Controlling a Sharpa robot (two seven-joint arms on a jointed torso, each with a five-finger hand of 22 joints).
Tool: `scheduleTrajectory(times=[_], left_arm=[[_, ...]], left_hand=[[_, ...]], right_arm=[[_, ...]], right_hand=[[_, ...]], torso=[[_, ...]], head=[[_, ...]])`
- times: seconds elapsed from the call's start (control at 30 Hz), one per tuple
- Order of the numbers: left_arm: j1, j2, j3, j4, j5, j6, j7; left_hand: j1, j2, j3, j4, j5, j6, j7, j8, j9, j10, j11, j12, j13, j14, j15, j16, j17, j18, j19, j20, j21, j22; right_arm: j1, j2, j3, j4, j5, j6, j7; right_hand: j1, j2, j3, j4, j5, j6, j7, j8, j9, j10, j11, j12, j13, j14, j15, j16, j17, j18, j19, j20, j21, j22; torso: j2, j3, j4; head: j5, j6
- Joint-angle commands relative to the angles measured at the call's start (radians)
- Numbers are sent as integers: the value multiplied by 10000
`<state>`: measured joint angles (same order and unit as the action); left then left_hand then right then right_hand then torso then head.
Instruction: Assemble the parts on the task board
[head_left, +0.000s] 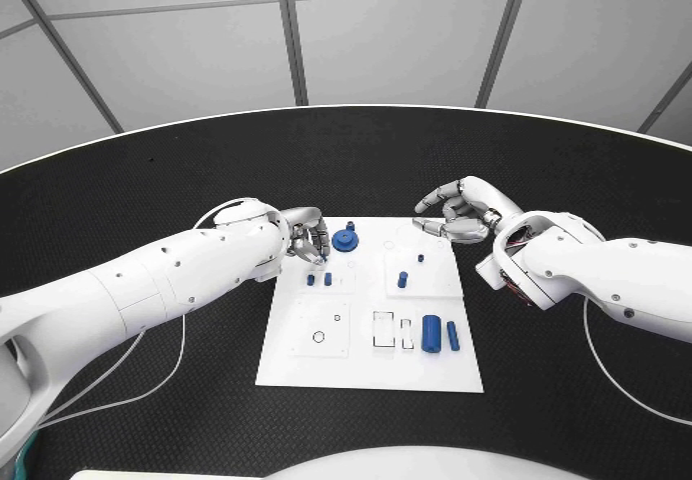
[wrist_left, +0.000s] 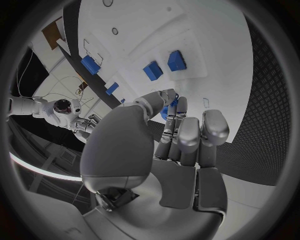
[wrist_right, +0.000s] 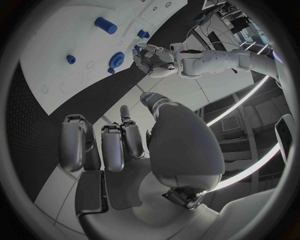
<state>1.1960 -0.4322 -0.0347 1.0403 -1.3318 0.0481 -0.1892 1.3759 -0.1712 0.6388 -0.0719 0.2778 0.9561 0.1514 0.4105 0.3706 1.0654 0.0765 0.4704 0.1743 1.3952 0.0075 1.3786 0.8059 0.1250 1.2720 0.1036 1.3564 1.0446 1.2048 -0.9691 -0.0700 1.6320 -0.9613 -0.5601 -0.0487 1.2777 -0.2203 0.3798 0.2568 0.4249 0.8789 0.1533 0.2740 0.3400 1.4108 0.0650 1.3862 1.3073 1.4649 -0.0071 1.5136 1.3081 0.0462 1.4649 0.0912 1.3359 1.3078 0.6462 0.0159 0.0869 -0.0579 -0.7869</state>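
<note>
The white task board (head_left: 368, 372) lies mid-table. My left hand (head_left: 303, 238) hovers over its far left corner with fingers curled down, just beside a round blue knob (head_left: 346, 240). A bit of blue (wrist_left: 167, 108) shows between its thumb and fingertips (wrist_left: 181, 110); I cannot tell whether it is held or is a part behind them. Two small blue pegs (head_left: 320, 280) stand just nearer than that hand. My right hand (head_left: 459, 212) hangs over the far right corner, fingers curled in on nothing (wrist_right: 119, 145). A blue peg (head_left: 402, 279), a thick blue cylinder (head_left: 431, 329) and a slim blue bar (head_left: 453, 335) lie on the board.
Empty outlines mark the board: a circle (head_left: 317, 337) at the near left and rectangular slots (head_left: 384, 331) beside the cylinder. Black table (head_left: 173, 420) surrounds the board. A thin white cable (head_left: 159, 375) trails under my left arm.
</note>
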Motion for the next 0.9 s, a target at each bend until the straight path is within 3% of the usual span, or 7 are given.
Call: scheduleTrajectory(times=[0.03, 0.67, 0.9], left_arm=[[0, 8, 0, -6, 1, -1, 4], [-2, 71, -1, -47, 0, 156, -126], [-2, 91, -2, -81, -1, 270, -247]], left_hand=[[7, 25, -53, -3, 9, 68, 31, -34, 14, 65, 24, -29, 16, -17, -39, -63, -8, -153, -16, -7, 37, -1], [18, 35, -66, -18, 6, 95, 27, -47, 18, 102, 18, -45, 27, -69, -45, -122, -227, -157, -10, -8, 44, 16], [-8, 35, -100, -37, 0, -32, 81, -214, -21, -18, 81, -230, 7, 20, 2, 14, 300, -103, -194, -6, -75, -256]], right_arm=[[0, -5, 0, 4, 0, -3, 0], [1, -29, 0, 33, 0, -6, -3], [1, -34, 0, 35, 0, -6, -5]], right_hand=[[29, 88, 56, -23, 33, 70, -22, 32, -5, 76, -10, 38, 953, 809, -71, -44, 1667, 104, 267, -65, -20, 836], [29, 88, 56, -23, 33, 70, -22, 32, -5, 76, -10, 38, 953, 809, -71, -44, 1667, 104, 267, -65, -20, 836], [29, 88, 56, -23, 33, 70, -22, 32, -5, 76, -10, 38, 953, 809, -71, -44, 1667, 104, 267, -65, -20, 836]], torso=[[0, 4, 1], [2, -5, 2], [7, 0, 1]], head=[[-17, 1], [-40, -3], [-50, -14]])
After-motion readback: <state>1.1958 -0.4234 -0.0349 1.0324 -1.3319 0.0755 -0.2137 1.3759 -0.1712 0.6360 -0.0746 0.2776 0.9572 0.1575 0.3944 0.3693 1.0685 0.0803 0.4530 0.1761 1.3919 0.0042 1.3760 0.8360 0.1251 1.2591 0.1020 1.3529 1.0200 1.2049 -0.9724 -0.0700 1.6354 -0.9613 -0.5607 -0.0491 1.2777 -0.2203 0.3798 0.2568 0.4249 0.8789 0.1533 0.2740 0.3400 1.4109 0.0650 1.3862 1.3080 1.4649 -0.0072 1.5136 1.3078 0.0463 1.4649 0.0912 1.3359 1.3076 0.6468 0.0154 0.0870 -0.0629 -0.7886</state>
